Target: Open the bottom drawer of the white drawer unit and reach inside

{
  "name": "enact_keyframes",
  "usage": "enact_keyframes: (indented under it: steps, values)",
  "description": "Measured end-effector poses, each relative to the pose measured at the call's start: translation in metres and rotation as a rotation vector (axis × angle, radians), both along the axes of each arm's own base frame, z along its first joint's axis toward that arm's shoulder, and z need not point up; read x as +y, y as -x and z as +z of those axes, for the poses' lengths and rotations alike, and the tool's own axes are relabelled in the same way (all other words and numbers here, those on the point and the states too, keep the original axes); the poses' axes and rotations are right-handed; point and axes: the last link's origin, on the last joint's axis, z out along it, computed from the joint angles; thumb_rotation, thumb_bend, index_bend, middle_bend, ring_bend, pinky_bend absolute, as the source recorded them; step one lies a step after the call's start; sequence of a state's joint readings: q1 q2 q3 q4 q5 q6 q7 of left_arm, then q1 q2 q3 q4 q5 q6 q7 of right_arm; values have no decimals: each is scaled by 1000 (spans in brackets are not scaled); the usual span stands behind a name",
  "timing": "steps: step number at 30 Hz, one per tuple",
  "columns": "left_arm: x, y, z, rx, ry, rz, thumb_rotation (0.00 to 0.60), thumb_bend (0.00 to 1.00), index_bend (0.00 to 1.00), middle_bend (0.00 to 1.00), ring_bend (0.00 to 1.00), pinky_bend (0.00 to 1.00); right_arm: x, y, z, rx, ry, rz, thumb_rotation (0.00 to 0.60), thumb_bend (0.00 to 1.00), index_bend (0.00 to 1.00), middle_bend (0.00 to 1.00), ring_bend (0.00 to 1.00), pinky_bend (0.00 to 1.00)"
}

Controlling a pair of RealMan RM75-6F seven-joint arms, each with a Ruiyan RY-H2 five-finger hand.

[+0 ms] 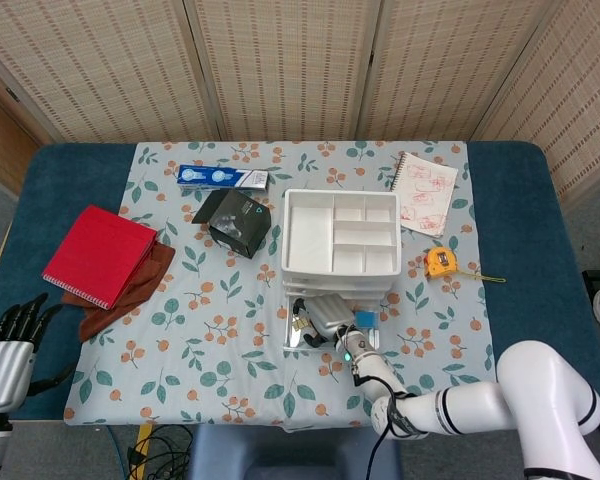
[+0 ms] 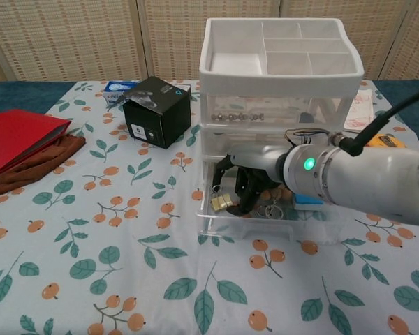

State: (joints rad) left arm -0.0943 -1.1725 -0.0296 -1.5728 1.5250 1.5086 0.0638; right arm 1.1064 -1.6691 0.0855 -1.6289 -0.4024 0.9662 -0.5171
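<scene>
The white drawer unit [image 1: 340, 235] [image 2: 279, 63] stands at mid table under an open compartment tray. Its clear bottom drawer [image 2: 265, 232] [image 1: 288, 340] is pulled out toward me. My right hand [image 2: 243, 183] [image 1: 326, 317] reaches down inside the drawer's left half, its fingers apart. Its fingertips are beside the small brass pieces [image 2: 222, 202]; I see nothing held. A blue item [image 2: 309, 202] and a metal ring [image 2: 272, 209] also lie in the drawer. My left hand [image 1: 12, 345] hangs off the table's near left corner, fingers spread and empty.
A black box [image 1: 242, 222] [image 2: 157, 112] sits left of the unit. A red notebook [image 1: 98, 255] lies on a brown cloth [image 1: 130, 295] further left. A blue carton [image 1: 222, 177], a spiral notepad [image 1: 425, 190] and a yellow tape measure [image 1: 440, 262] lie around the unit.
</scene>
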Motion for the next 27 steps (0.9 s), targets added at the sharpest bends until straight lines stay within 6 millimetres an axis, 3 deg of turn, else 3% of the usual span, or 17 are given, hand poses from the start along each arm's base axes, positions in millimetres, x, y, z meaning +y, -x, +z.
enact_keyframes:
  steps: [18,27]
  values:
    - [-1,6,1,-7,-2,11,600,176,157,58,79,77,-2,-1,-11,9,28,15,600,362,414,907,1000,1000]
    - [-1,7,0,-11,-1,15,600,176,157,58,79,77,-3,1,-13,26,28,16,600,443,432,907,1000,1000]
